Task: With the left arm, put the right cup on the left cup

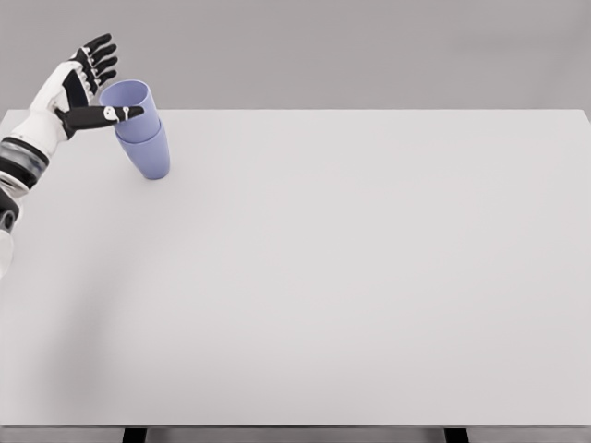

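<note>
Two light blue cups stand at the far left of the white table (323, 277), one nested in the other. The upper cup (129, 109) sits tilted inside the lower cup (148, 155). My left hand (100, 85) is just left of the upper cup, fingers spread open. Its thumb (115, 113) reaches across the front of the upper cup's wall, while the other fingers (100, 57) stay apart from it. The right arm is out of view.
The table's far edge (369, 111) runs just behind the cups, and its left edge lies near my left forearm (23, 157).
</note>
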You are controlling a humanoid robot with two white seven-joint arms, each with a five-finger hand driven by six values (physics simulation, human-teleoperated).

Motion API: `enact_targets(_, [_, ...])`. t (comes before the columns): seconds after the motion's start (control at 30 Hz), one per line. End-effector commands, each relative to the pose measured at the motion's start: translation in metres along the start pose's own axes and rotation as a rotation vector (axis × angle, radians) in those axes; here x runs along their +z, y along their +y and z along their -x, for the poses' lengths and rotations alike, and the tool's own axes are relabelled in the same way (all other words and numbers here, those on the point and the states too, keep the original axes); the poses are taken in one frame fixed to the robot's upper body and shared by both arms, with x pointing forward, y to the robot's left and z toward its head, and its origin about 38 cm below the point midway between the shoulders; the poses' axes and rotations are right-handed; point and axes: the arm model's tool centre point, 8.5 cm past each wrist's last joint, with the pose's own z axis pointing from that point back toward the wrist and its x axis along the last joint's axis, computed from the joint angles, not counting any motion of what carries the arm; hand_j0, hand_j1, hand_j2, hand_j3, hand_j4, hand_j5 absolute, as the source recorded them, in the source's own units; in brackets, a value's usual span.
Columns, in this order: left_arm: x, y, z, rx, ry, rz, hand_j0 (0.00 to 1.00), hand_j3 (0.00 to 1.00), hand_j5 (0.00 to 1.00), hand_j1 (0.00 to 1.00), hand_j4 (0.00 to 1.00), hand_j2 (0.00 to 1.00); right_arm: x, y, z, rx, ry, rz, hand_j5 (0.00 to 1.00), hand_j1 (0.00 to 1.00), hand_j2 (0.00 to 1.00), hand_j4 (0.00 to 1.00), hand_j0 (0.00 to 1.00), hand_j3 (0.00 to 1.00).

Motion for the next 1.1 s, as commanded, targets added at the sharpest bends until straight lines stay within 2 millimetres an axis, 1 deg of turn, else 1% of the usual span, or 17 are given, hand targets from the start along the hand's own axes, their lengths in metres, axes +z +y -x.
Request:
enact_targets(0.0, [0.0, 0.002, -0.008, -0.008, -0.018, 0.004, 1.0, 1.0, 1.0, 1.0, 1.0, 1.0, 0.0, 0.0, 0.0, -0.001, 0.0, 0.0, 1.0, 1.0, 1.0, 1.0, 1.0, 1.0])
enact_targets(0.1, [0.0, 0.0, -0.015, -0.011, -0.041, 0.012, 1.0, 1.0, 1.0, 1.0, 1.0, 1.0, 0.0, 0.0, 0.0, 0.001, 0.0, 0.0, 1.0, 1.0, 1.0, 1.0, 1.0, 1.0])
enact_targets(0.2, [0.006, 0.007, -0.028, -0.039, -0.065, 0.016, 1.0, 1.0, 1.0, 1.0, 1.0, 1.0, 0.0, 0.0, 0.0, -0.001, 0.0, 0.0, 1.0, 1.0, 1.0, 1.0, 1.0, 1.0])
enact_targets(0.23, [0.01, 0.012, -0.033, -0.047, -0.077, 0.008, 1.0, 1.0, 1.0, 1.0, 1.0, 1.0, 0.0, 0.0, 0.0, -0.001, 0.0, 0.0, 1.0, 1.0, 1.0, 1.0, 1.0, 1.0])
enact_targets(0.37, [0.036, 0.027, -0.045, -0.059, -0.121, -0.023, 1.0, 1.0, 1.0, 1.0, 1.0, 1.0, 0.0, 0.0, 0.0, 0.001, 0.0, 0.0, 1.0, 1.0, 1.0, 1.0, 1.0, 1.0])
enact_targets(0.47, [0.059, 0.038, -0.05, -0.06, -0.152, -0.061, 1.0, 1.0, 1.0, 1.0, 1.0, 1.0, 0.0, 0.0, 0.0, -0.001, 0.0, 0.0, 1.0, 1.0, 1.0, 1.0, 1.0, 1.0])
enact_targets(0.6, [0.09, 0.044, -0.054, -0.078, -0.195, -0.085, 1.0, 1.0, 1.0, 1.0, 1.0, 1.0, 0.0, 0.0, 0.0, -0.001, 0.0, 0.0, 1.0, 1.0, 1.0, 1.0, 1.0, 1.0])
enact_targets(0.67, [0.107, 0.038, -0.048, -0.092, -0.237, -0.083, 1.0, 1.0, 1.0, 1.0, 1.0, 1.0, 0.0, 0.0, 0.0, 0.001, 0.0, 0.0, 1.0, 1.0, 1.0, 1.0, 1.0, 1.0])
enact_targets(0.7, [0.112, 0.037, -0.048, -0.095, -0.248, -0.082, 1.0, 1.0, 1.0, 1.0, 1.0, 1.0, 0.0, 0.0, 0.0, -0.001, 0.0, 0.0, 1.0, 1.0, 1.0, 1.0, 1.0, 1.0])
enact_targets(0.73, [0.125, 0.032, -0.042, -0.103, -0.265, -0.079, 1.0, 1.0, 1.0, 1.0, 1.0, 1.0, 0.0, 0.0, 0.0, -0.001, 0.0, 0.0, 1.0, 1.0, 1.0, 1.0, 1.0, 1.0])
enact_targets(0.77, [0.133, 0.031, -0.041, -0.108, -0.281, -0.08, 1.0, 1.0, 1.0, 1.0, 1.0, 1.0, 0.0, 0.0, 0.0, 0.001, -0.001, 0.0, 1.0, 1.0, 1.0, 1.0, 1.0, 1.0])
enact_targets(0.87, [0.161, 0.013, -0.029, -0.142, -0.371, -0.049, 1.0, 1.0, 1.0, 1.0, 1.0, 1.0, 0.0, 0.0, 0.0, -0.001, 0.0, 0.0, 1.0, 1.0, 1.0, 1.0, 1.0, 1.0])
enact_targets(0.9, [0.174, 0.006, -0.024, -0.179, -0.408, -0.03, 1.0, 1.0, 1.0, 1.0, 1.0, 1.0, 0.0, 0.0, 0.0, 0.001, 0.0, 0.0, 1.0, 1.0, 1.0, 1.0, 1.0, 1.0])
enact_targets(0.97, [0.184, -0.003, -0.009, -0.224, -0.352, 0.001, 1.0, 1.0, 1.0, 1.0, 1.0, 1.0, 0.0, 0.0, 0.0, 0.001, 0.0, 0.0, 1.0, 1.0, 1.0, 1.0, 1.0, 1.0])
enact_targets(1.03, [0.186, -0.012, -0.003, -0.268, -0.325, 0.041, 1.0, 1.0, 1.0, 1.0, 1.0, 1.0, 0.0, 0.0, 0.0, -0.001, 0.0, 0.0, 1.0, 1.0, 1.0, 1.0, 1.0, 1.0])
enact_targets(1.07, [0.189, -0.025, 0.006, -0.302, -0.294, 0.088, 1.0, 1.0, 1.0, 1.0, 1.0, 1.0, 0.0, 0.0, 0.0, -0.001, 0.0, 0.0, 1.0, 1.0, 1.0, 1.0, 1.0, 1.0])
